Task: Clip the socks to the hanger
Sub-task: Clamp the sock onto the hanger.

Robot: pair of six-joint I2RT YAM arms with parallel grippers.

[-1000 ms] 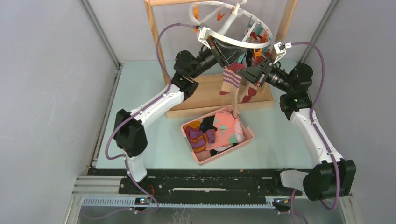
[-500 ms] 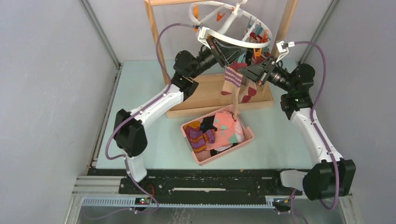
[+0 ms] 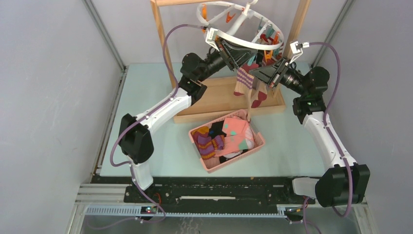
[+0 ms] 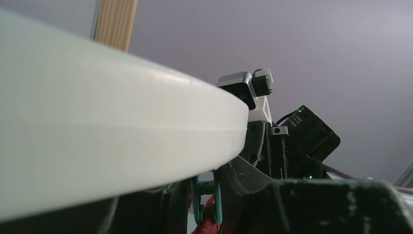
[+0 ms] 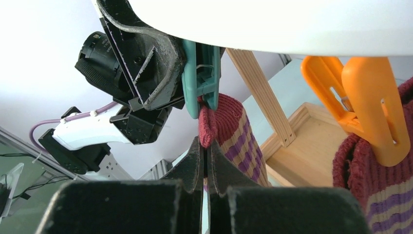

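1. Two grippers are raised under the rim of the hanger point(image 5: 292, 24), which is hung in the wooden rack point(image 3: 162, 44) at the far edge of the table point(image 3: 141, 87).
2. The left gripper point(image 3: 241, 54) is partly closed on a teal clip point(image 5: 203, 68) at the hanger's rim, and the clip's handles are pinched between its fingers point(image 5: 156, 73).
3. The right gripper point(image 5: 207, 165) is clamped fully shut on the cuff of a striped sock point(image 5: 234, 131), maroon with purple and tan bands. The sock is held up so that the cuff's edge touches the teal clip's lower end.
4. Whether the cuff is already gripped by that clip cannot be told.
5. A matching striped sock point(image 5: 375, 195) is held by an orange clip point(image 5: 370, 107) just beside the first one.
6. More socks point(image 3: 229, 134) are piled in a pink basket point(image 3: 236, 158) near the middle of the table.
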